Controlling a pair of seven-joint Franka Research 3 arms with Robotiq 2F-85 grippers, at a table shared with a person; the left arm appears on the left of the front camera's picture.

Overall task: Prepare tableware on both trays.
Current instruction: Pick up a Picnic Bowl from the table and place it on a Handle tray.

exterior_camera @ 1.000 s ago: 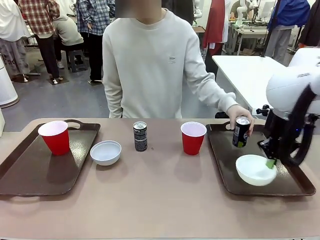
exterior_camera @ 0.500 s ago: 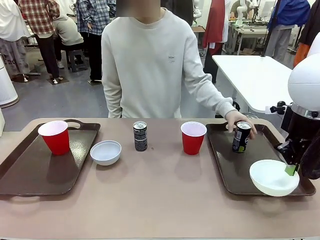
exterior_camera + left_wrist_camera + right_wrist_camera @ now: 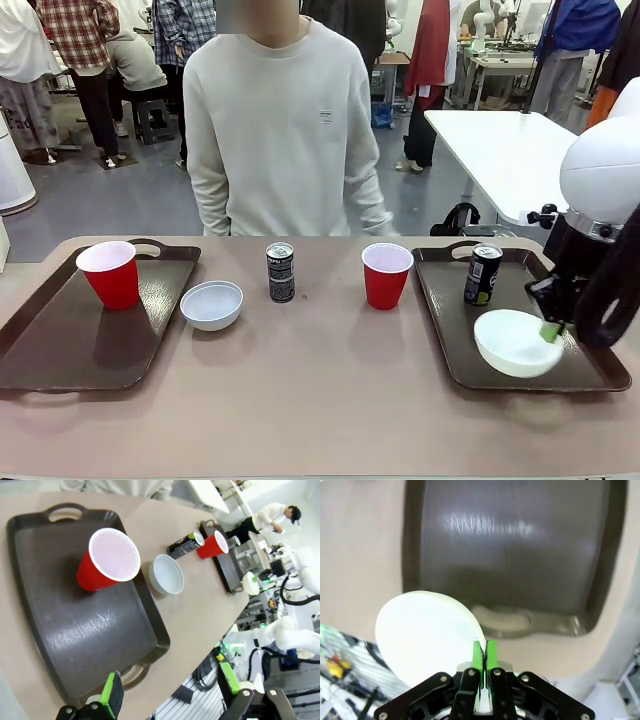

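tan table (image 3: pixel 320 400) | on it: left tray (image 3: pixel 90 350), right tray (image 3: pixel 450 320), white bowl (image 3: pixel 211 304), dark can (image 3: pixel 280 272), red cup (image 3: pixel 386 276)

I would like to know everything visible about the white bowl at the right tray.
The white bowl is small, round, plain and smooth, like plastic, and looks empty. The robot's right hand pinches its rim. It hangs tilted over the near part of the right tray; whether it touches the tray is unclear.
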